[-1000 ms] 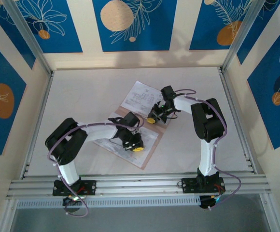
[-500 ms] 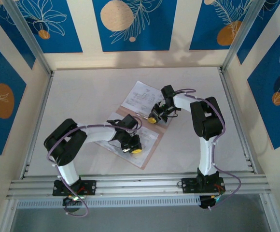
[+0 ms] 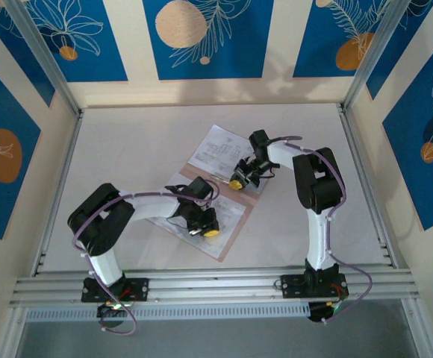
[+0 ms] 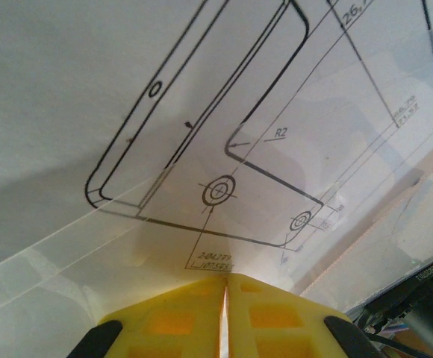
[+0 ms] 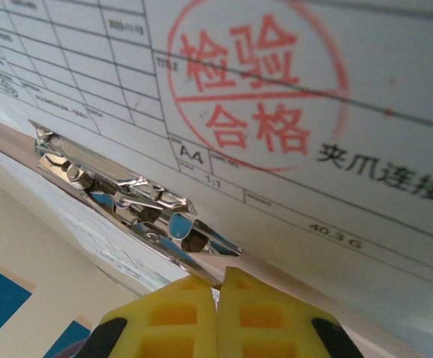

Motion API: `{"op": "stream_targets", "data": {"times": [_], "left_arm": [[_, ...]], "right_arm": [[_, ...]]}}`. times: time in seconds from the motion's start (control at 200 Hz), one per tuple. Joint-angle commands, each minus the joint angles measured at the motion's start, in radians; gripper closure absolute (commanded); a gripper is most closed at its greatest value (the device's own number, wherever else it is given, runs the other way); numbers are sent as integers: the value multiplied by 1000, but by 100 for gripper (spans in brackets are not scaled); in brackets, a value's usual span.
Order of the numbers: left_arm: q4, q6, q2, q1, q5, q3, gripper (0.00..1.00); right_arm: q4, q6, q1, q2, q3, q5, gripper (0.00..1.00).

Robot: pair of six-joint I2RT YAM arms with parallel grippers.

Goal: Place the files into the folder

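Two-arm filing, seen from above and from each wrist. At left, the left gripper (image 3: 204,228) rests tips-down on a drawing sheet (image 4: 201,112), one of the files, which lies on the folder (image 3: 230,237) near the middle of the table (image 3: 127,142). Its jaws are closed to a hairline, and whether they nip any paper cannot be told, so the pose reads as a hold-down to stop the sheet sliding. Toward the right, at the folder's middle, the right gripper (image 3: 240,177) has its jaws shut, tips meeting the lever end of a chrome clip (image 5: 134,198), probably to work the clip so that sheets can pass under it. A stamped sheet (image 5: 276,89) lies just beyond the clip, apparently not yet filed
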Motion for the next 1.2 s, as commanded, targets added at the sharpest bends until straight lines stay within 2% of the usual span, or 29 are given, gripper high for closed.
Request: {"op": "stream_targets", "data": {"times": [0.0, 0.61, 1.195], "left_arm": [[-94, -11, 11, -5, -47, -35, 90], [-82, -16, 17, -1, -51, -27, 90], [-56, -28, 12, -2, -53, -33, 90]], "right_arm": [[-89, 14, -31, 98, -19, 230, 100], [-196, 27, -8, 161, 23, 270, 100], [-354, 76, 44, 245, 124, 390, 100]]}}
